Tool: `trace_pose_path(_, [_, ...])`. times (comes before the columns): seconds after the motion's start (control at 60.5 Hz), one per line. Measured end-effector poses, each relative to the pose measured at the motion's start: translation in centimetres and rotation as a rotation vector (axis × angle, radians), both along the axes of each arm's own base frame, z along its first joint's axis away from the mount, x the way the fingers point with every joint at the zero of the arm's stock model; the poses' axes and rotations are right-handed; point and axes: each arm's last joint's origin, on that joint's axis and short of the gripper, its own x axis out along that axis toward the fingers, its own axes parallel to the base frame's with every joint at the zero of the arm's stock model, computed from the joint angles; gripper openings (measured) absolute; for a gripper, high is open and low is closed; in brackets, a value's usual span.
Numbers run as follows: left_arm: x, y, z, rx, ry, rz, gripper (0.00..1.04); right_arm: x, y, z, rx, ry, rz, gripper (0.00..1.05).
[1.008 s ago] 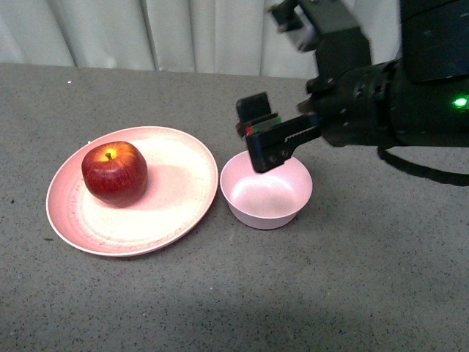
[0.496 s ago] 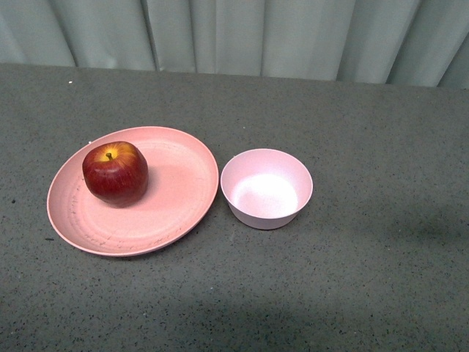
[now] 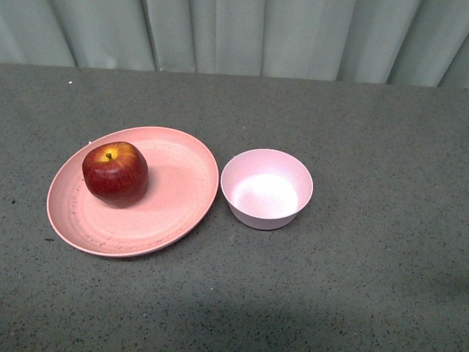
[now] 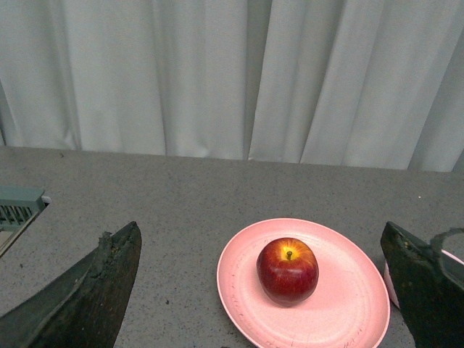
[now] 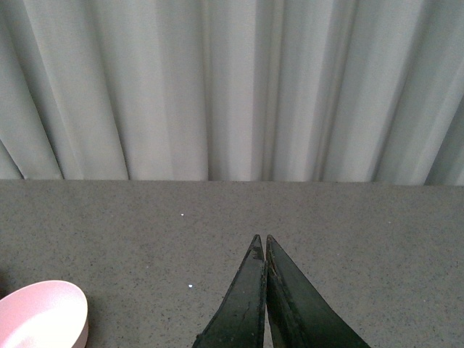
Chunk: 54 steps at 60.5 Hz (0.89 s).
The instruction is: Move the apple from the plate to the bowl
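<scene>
Nothing of the task is done as far as the pictures show. The apple (image 3: 115, 174) sits upright on the plate (image 3: 179, 209), stem up, off the plate's middle, on the half away from the bowl (image 3: 267, 188). The bowl stands empty just beside the plate's rim on the grey surface (image 3: 366, 279); I cannot tell whether the two touch. The whole move is left: reach, grasp, lift, carry across the plate's rim and set down in the bowl.

Neither arm shows in the front view, so both hang outside that stretch of surface around the plate. The left pincer (image 4: 259, 230) is spread wide with nothing in it. Its wrist view looks over the plate from a raised, drawn-back spot, with the apple (image 4: 288, 270) framed between the two dark fingers (image 4: 94, 290) and well apart from both. That pose looks to me like the start of an approach, and this arm seems the better placed to take the fruit.

The right pincer (image 5: 262, 243) is pressed together to a single point and grips nothing. It faces the curtain (image 5: 217, 87), and only an edge of the bowl (image 5: 40, 312) shows in its wrist view, the plate not at all.
</scene>
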Motion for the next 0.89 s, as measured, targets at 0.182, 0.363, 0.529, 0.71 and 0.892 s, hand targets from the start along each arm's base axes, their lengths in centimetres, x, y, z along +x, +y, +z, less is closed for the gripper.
trace_pose_path(0.182, [0.0, 0.0, 0.0, 0.0, 0.0, 0.0, 0.98, -1.5, -1.1, 0.0, 0.001, -0.001, -0.005, 0.01])
trace_pose_path(0.363, [0.0, 0.0, 0.0, 0.0, 0.0, 0.0, 0.98, -2.4, -1.1, 0.3, 0.001, -0.01, -0.003, 0.01])
trace_pose_path(0.529, [0.0, 0.0, 0.0, 0.0, 0.0, 0.0, 0.98, -3.2, -1.1, 0.5, 0.001, -0.016, -0.003, 0.01])
trace_pose_path(0.71, [0.0, 0.0, 0.0, 0.0, 0.0, 0.0, 0.98, -3.8, -1.1, 0.6, 0.001, -0.021, -0.003, 0.01])
trace_pose_path(0.892, [0.0, 0.0, 0.0, 0.0, 0.0, 0.0, 0.98, -4.4, -1.1, 0.7, 0.001, -0.024, -0.003, 0.01])
